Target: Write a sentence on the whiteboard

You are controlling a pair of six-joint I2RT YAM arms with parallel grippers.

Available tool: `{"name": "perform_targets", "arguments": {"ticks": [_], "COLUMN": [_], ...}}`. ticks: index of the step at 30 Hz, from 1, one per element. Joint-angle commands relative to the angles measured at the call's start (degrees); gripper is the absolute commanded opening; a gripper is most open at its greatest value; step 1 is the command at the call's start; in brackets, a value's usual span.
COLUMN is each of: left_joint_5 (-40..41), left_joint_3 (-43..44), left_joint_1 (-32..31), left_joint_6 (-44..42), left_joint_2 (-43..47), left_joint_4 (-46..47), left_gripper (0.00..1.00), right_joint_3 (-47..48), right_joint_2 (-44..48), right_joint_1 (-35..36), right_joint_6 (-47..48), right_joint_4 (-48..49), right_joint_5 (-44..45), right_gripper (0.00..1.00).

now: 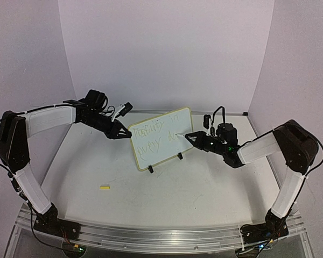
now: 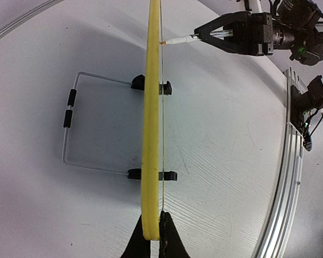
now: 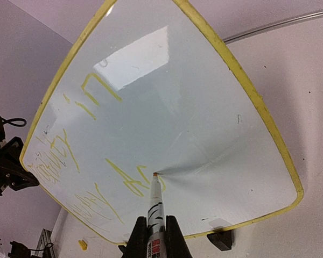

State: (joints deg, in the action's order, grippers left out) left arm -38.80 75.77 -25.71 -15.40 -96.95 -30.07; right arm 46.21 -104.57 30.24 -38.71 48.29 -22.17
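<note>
The whiteboard with its yellow rim stands tilted on two black feet at the table's middle. The sentence runs in two lines of yellow-green handwriting across its face, also in the right wrist view. My left gripper is shut on the board's left edge; the left wrist view shows the rim edge-on between the jaws. My right gripper is shut on a white marker pen, whose tip touches the board face beside the last stroke of the lower line.
A small yellow cap lies on the table at the front left. A wire stand props the board from behind. An aluminium rail runs along the near edge. White walls close in the back and sides.
</note>
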Motion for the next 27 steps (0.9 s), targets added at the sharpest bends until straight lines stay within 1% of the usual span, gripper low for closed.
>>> {"name": "perform_targets", "arguments": {"ticks": [1, 19, 27], "left_joint_5": [3.6, 3.5, 3.6], "left_joint_3": [0.3, 0.3, 0.4], "left_joint_1": [-0.9, -1.0, -0.9], "left_joint_6": [-2.3, -2.3, -2.3], "left_joint_2": [-1.8, -1.8, -1.8], "left_joint_4": [-4.3, -4.3, -4.3], "left_gripper": [0.0, 0.0, 0.0], "right_joint_3": [2.7, -0.9, -1.4], "right_joint_2": [1.3, -0.6, 1.3], "right_joint_1": [-0.2, -0.2, -0.2], "right_joint_6": [1.2, 0.6, 1.1], "right_joint_4": [0.2, -0.1, -1.7], "right_joint_5": [0.6, 2.2, 4.6], "right_gripper": [0.0, 0.0, 0.0]}}
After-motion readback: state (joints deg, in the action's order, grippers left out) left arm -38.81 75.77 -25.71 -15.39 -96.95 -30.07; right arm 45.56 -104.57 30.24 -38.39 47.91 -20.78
